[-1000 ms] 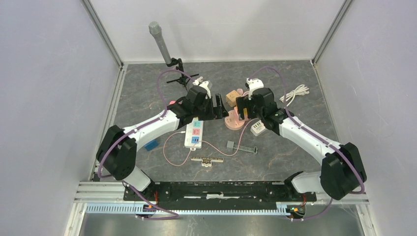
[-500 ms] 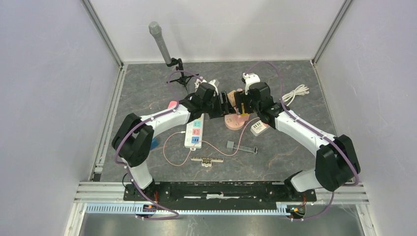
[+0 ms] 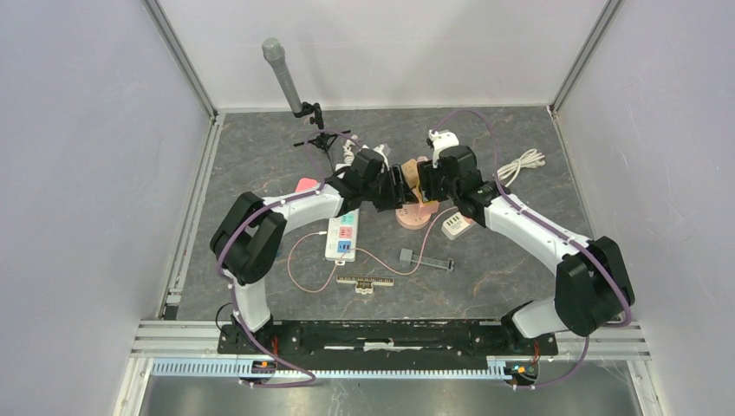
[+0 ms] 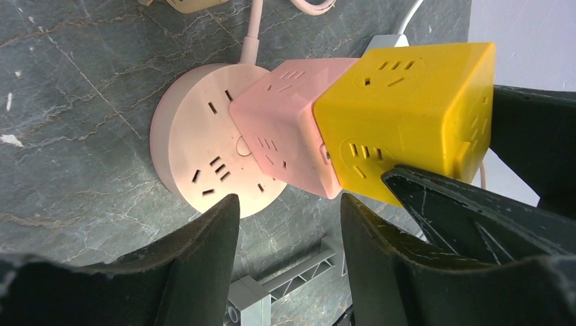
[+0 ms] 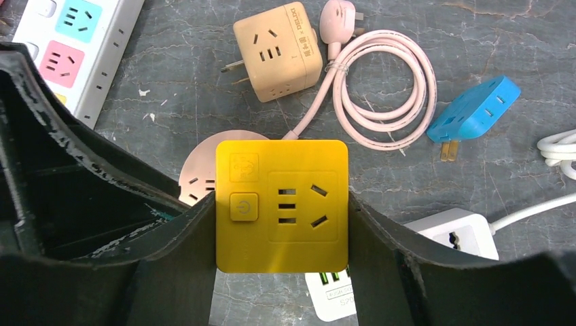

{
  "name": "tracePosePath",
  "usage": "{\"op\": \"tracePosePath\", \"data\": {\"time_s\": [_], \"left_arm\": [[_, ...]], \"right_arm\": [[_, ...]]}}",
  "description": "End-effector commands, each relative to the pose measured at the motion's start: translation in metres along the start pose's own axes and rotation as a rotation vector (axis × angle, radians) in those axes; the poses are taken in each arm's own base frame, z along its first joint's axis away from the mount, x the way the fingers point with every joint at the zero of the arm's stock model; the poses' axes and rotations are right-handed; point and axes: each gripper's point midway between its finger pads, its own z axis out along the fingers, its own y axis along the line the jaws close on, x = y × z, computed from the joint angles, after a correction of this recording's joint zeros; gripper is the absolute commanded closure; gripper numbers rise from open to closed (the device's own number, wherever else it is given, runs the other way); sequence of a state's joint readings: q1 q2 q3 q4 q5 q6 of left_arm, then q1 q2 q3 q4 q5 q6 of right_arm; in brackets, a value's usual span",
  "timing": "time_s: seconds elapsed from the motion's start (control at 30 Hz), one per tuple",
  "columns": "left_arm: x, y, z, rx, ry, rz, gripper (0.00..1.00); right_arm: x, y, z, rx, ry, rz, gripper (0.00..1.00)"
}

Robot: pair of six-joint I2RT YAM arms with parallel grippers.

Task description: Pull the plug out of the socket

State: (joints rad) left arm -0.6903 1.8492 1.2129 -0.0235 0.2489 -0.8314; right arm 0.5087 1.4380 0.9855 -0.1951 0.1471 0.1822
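**Right pincer clamped on the yellow cube, left pincer spread beside it**

Both arms reach forward and bend inward, so their wrists face each other over the middle of the table (image 3: 520,269). In the overhead view the left arm (image 3: 286,208) arches in from the left with its elbow raised, and the right arm (image 3: 529,230) mirrors it from the right.

The right pincer (image 5: 280,204) is clenched on the yellow cube plug (image 5: 282,156), with one finger pressed on each side face. The face with the button and the socket holes is turned to the right wrist camera.

From the left wrist view, the yellow cube plug (image 4: 401,115) is joined end to end with the pink cube socket (image 4: 285,122). The pair tilts over the round pink power strip (image 4: 197,149), which lies flat on the table. Whether the pink cube is seated in that strip cannot be told.

The left pincer (image 4: 289,210) is released. Its fingers stand apart just beside the pink cube and touch nothing — bare table shows in the gap between them.

Other things lie around the strip (all on the table):
- a beige cube adapter (image 5: 277,51)
- a coiled pink cable (image 5: 380,95)
- a blue adapter (image 5: 475,112)
- a white power strip (image 5: 64,51) with coloured sockets
- a white adapter (image 5: 455,234)

A microphone on a stand (image 3: 282,74) rises at the far left corner.
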Motion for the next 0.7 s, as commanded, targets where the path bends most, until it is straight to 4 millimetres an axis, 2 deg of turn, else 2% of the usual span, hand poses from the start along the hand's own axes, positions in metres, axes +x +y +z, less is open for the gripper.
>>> {"op": "tracePosePath", "data": {"time_s": [0.0,0.2,0.47,0.53,0.67], "left_arm": [[-0.015,-0.023,0.006,0.096,-0.035,-0.027,0.36],[-0.013,-0.019,0.017,0.097,-0.032,-0.052,0.36],[0.003,0.016,0.018,-0.017,-0.032,-0.081,0.54],[0.008,0.024,0.019,-0.039,-0.029,-0.085,0.59],[0.024,0.035,0.026,-0.063,0.010,-0.061,0.62]], "right_arm": [[-0.001,0.009,-0.007,-0.042,-0.023,0.024,0.71],[0.007,0.020,-0.014,-0.081,-0.007,0.028,0.82],[0.004,0.036,-0.021,-0.108,0.022,0.025,1.00],[0.004,0.041,-0.023,-0.117,0.026,0.024,1.00],[0.003,0.051,-0.026,-0.138,0.024,0.058,1.00]]}}
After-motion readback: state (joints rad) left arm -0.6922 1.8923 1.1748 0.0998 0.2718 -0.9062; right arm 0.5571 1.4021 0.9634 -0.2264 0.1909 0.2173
